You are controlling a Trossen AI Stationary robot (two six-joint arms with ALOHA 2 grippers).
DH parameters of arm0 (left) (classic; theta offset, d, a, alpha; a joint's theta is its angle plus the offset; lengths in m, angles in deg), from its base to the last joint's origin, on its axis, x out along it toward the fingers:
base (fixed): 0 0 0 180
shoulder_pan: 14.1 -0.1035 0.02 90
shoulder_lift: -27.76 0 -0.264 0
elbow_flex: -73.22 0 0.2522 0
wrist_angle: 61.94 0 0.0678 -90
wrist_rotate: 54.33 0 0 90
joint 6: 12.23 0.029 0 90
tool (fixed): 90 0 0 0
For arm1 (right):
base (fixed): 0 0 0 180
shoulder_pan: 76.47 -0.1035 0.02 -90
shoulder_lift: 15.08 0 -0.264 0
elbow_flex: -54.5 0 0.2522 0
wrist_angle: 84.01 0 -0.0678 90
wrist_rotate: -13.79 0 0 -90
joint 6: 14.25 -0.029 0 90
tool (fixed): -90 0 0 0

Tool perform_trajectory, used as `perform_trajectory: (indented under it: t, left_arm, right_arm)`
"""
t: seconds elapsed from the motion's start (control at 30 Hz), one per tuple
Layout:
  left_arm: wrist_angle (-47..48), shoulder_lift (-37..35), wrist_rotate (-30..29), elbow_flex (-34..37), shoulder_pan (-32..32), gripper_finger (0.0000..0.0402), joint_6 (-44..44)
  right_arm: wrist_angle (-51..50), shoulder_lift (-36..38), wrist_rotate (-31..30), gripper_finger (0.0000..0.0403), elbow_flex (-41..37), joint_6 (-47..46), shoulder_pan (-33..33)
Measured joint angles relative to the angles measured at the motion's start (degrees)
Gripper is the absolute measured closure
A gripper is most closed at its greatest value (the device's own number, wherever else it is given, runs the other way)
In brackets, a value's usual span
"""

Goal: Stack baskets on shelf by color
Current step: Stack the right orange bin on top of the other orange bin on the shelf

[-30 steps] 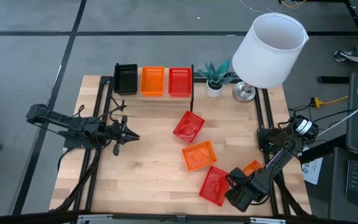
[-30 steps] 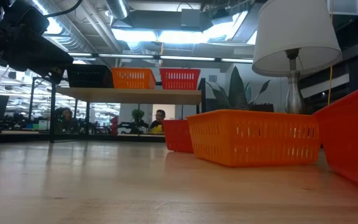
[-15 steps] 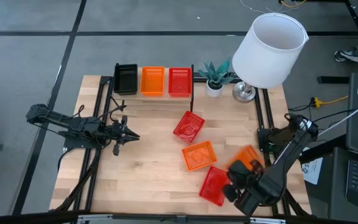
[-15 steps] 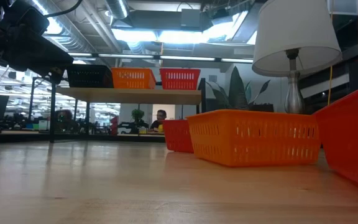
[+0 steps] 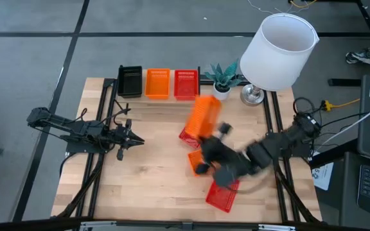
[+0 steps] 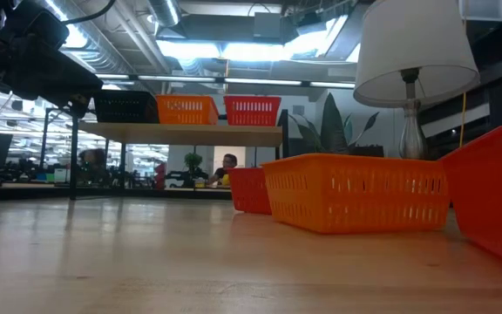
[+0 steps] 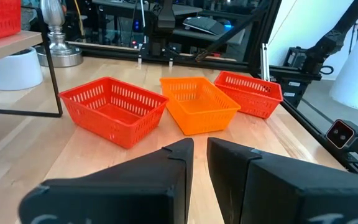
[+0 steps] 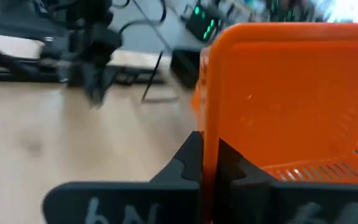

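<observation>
My right gripper [image 5: 212, 137] hangs over the middle of the table, shut on an orange basket [image 5: 203, 118] that shows blurred. Below it on the table rest a red basket [image 5: 188, 135], an orange basket [image 5: 196, 162] and another red basket [image 5: 222, 194]. The shelf [image 5: 159, 99] at the far edge carries a black basket [image 5: 130, 81], an orange basket [image 5: 158, 83] and a red basket [image 5: 185, 83] in a row. My left gripper [image 5: 133, 140] waits shut over the table's left part, touching nothing. My right gripper pinches one side wall [image 8: 211, 134] of the orange basket between its two fingers [image 8: 190, 163], one finger inside the basket and one outside. The basket is lifted clear of the table and stands tilted beyond the fingers.
A potted plant [image 5: 221, 78] and a lamp with a big white shade [image 5: 276, 51] stand at the far right, beside the shelf. Bare wood [image 5: 153, 173] lies between my left gripper and the loose baskets. In the low view, people show in the room behind the shelf.
My right gripper has risen from the table's near right corner with the orange basket and swung fast toward the table's middle and far edge, toward the shelf. The basket is now lifted clear, above the loose baskets.
</observation>
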Motion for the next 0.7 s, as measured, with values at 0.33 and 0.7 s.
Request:
perform_trajectory:
  t: [0.33,0.7]
  left_arm:
    - [0.00,0.00,0.00,0.00,-0.01,0.0363,0.00]
    - [0.00,0.00,-0.01,0.00,0.00,0.0363,0.00]
  right_arm:
    - [29.79,-0.09,41.86,0.0403,0.04,31.36,26.28]
    - [31.26,-7.63,60.40,0.0403,16.41,26.41,40.90]
